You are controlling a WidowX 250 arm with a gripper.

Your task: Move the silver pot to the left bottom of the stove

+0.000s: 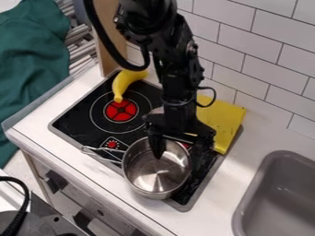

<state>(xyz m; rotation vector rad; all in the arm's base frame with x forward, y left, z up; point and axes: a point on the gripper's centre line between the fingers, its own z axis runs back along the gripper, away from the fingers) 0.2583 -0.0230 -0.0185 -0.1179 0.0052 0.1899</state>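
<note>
Silver pot (154,177) at lower centre is sitting beneath your pincer (177,156), one finger dipping inside, fingers apparently standing apart.

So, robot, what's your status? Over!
Gripper open at silver pot's rim. Pot at stove's front right. Banana's tip at left red burner, maybe in the way. Over.

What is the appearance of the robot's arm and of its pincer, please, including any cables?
The arm is black, built from bulky, angular jointed segments. A thick black cable makes a large loop beside it, and a thinner black one curls near the wrist. The pincer is also black, with two fingers.
</note>
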